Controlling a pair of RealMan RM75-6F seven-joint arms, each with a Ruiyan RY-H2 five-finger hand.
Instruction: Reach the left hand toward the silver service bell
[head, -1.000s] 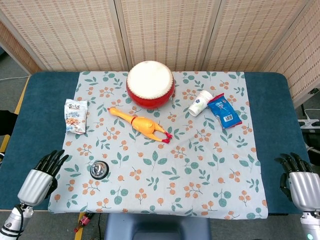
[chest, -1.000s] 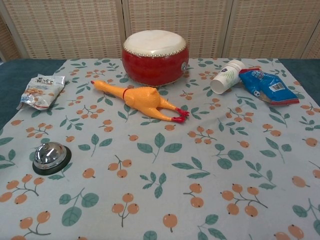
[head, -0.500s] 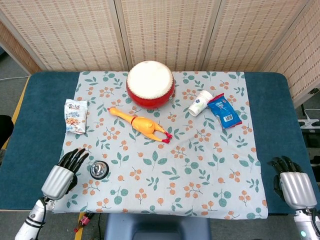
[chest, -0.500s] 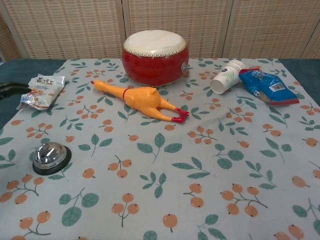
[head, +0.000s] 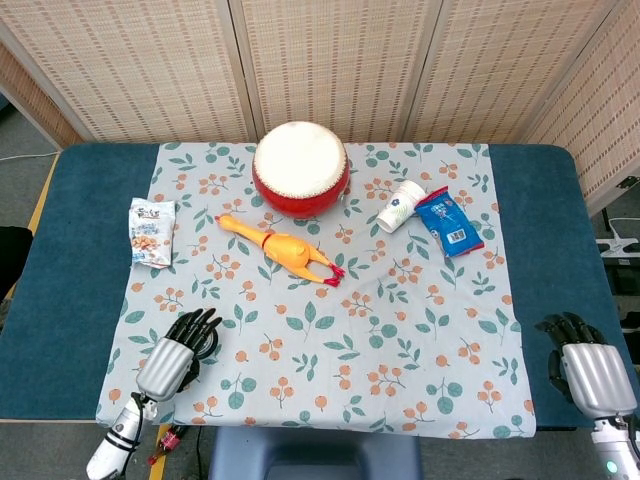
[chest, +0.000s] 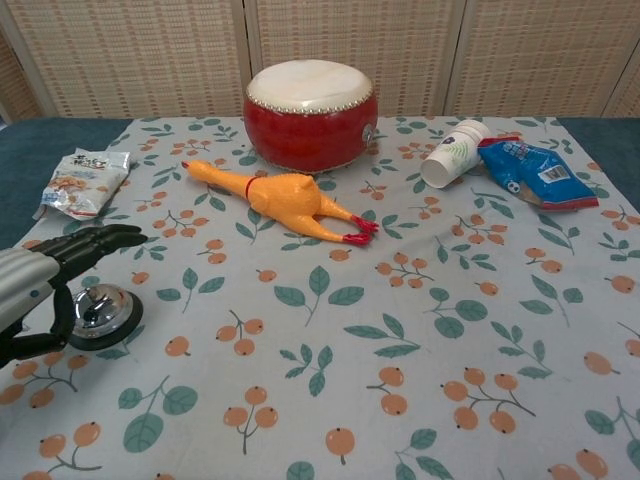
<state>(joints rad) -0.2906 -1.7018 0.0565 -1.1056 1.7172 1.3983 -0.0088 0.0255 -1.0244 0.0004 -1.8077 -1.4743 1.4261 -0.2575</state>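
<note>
While hovering lower left, left hand (chest: 45, 275) fingers spread over silver service bell (chest: 103, 315) | right hand (head: 590, 368) lower right, fingers loosely apart.

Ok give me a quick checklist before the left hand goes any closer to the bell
1. Left hand above the silver service bell: ok, fingers spread over it.
2. Contact with the bell: cannot tell; the head view hides it under the hand.
3. Left hand holds nothing: ok.
4. Snack bag out of the way: ok, apart from the hand.
5. Rubber chicken out of the way: ok.
6. Right hand parked at the table's edge: ok.
</note>
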